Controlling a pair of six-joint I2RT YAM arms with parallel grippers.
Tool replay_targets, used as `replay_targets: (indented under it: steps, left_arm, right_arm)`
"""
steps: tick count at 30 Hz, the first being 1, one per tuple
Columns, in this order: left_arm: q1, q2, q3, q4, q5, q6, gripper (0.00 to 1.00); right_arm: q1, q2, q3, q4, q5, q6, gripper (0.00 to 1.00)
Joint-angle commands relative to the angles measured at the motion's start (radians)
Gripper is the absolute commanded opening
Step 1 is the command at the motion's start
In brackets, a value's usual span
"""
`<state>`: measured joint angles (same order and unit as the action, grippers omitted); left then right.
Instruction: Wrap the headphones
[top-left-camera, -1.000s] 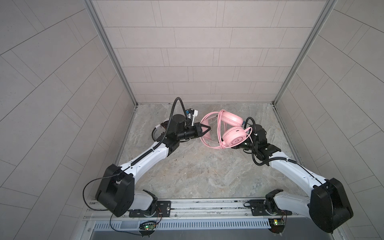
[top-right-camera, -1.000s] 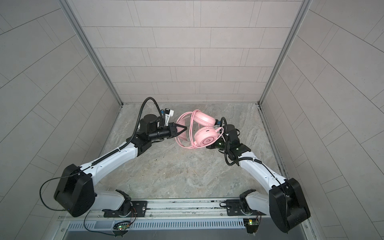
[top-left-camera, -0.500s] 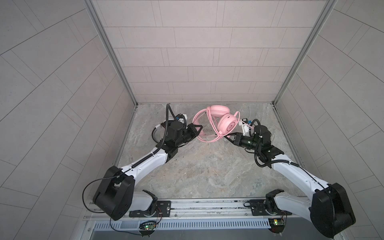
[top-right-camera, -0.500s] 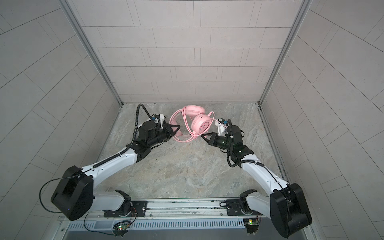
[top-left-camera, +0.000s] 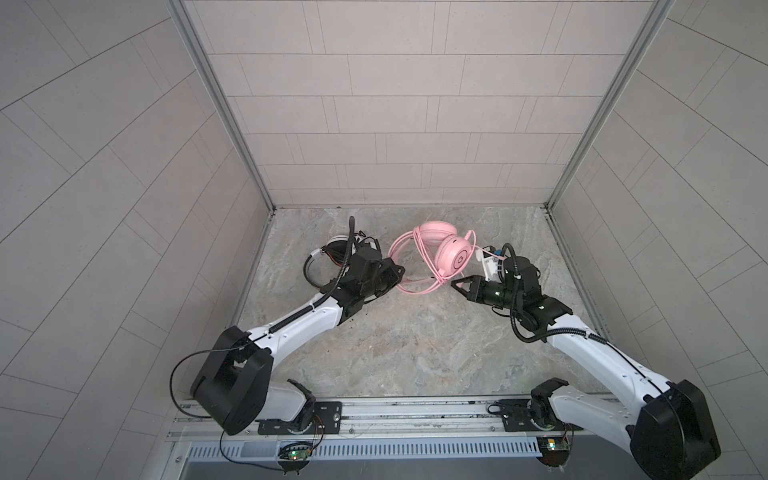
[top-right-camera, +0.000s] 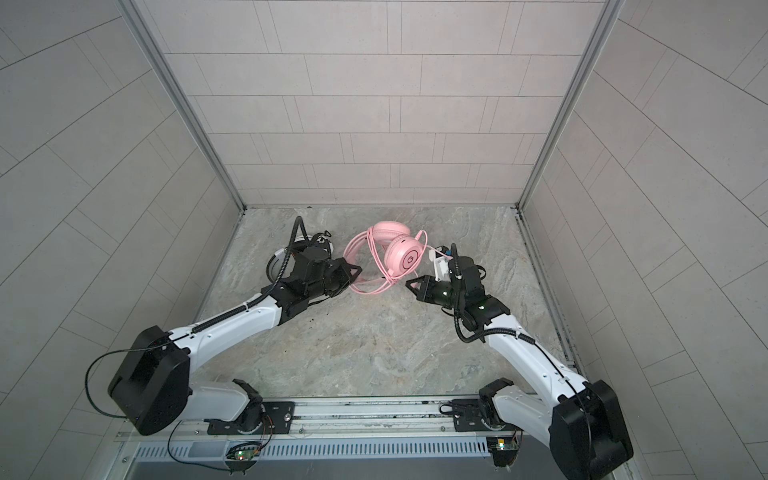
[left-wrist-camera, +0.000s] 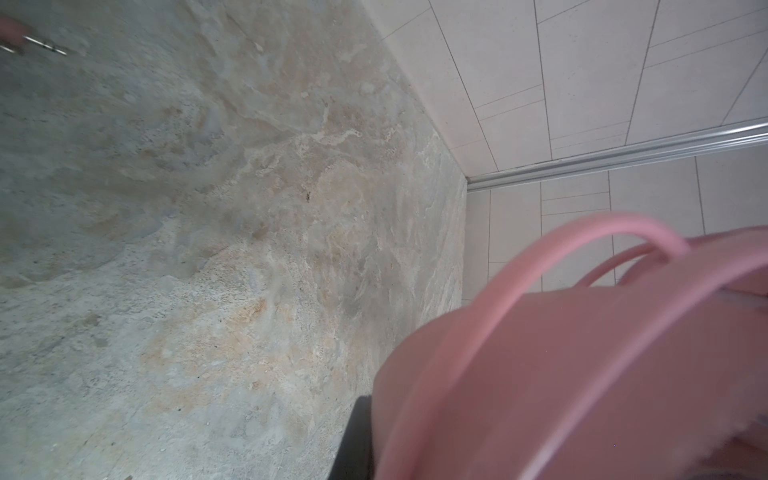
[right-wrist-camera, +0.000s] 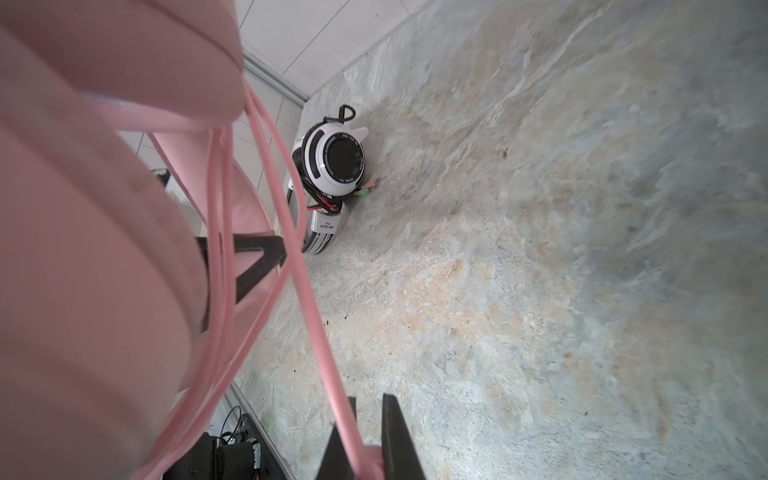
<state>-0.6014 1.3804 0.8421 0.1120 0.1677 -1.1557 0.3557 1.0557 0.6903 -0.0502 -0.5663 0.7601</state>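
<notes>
The left claw (top-left-camera: 395, 273) is pressed together on the headband of the pink headset (top-left-camera: 455, 257). The headset sits between the two claws; contact with the surface (top-left-camera: 415, 340) cannot be determined. The right claw (top-left-camera: 456, 284) pinches the pink cord (right-wrist-camera: 316, 332), whose loops run from its tips around the headset. The white headset (right-wrist-camera: 332, 166) lies on the surface just behind the left claw.

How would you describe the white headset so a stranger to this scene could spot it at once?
Find the stone tabletop and look to its far left part. There, partly behind the left arm, lies the white headset. Unlike the all-pink headset beside it, it has white cups and a black band.
</notes>
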Motion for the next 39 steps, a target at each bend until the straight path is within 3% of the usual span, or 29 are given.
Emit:
replay_targets:
  steps: [1, 8, 17, 22, 27, 33, 39]
  left_arm:
    - [-0.019, 0.019, 0.057, 0.034, -0.186, -0.085, 0.0]
    - [-0.023, 0.05, 0.062, 0.047, -0.157, -0.125, 0.0]
    - [-0.025, -0.033, 0.036, 0.005, -0.264, -0.099, 0.0]
    - [-0.034, 0.016, 0.069, -0.064, -0.269, -0.065, 0.0]
    - [-0.039, 0.153, 0.154, -0.108, -0.266, -0.01, 0.0]
    - [-0.08, 0.262, 0.192, -0.033, -0.232, -0.055, 0.0]
    - [-0.141, 0.332, 0.293, -0.152, -0.225, 0.036, 0.0]
  right_arm:
    - [0.026, -0.001, 0.061, -0.02, 0.035, -0.021, 0.0]
    - [0.104, 0.04, 0.168, -0.17, 0.125, -0.135, 0.0]
    - [0.106, 0.008, 0.186, -0.325, 0.299, -0.256, 0.0]
    - [0.106, 0.079, 0.227, -0.373, 0.284, -0.313, 0.0]
    - [0.106, 0.082, 0.183, -0.307, 0.233, -0.283, 0.0]
    - [0.106, 0.096, 0.167, -0.274, 0.144, -0.28, 0.0]
    - [0.048, 0.157, 0.165, -0.324, 0.245, -0.371, 0.0]
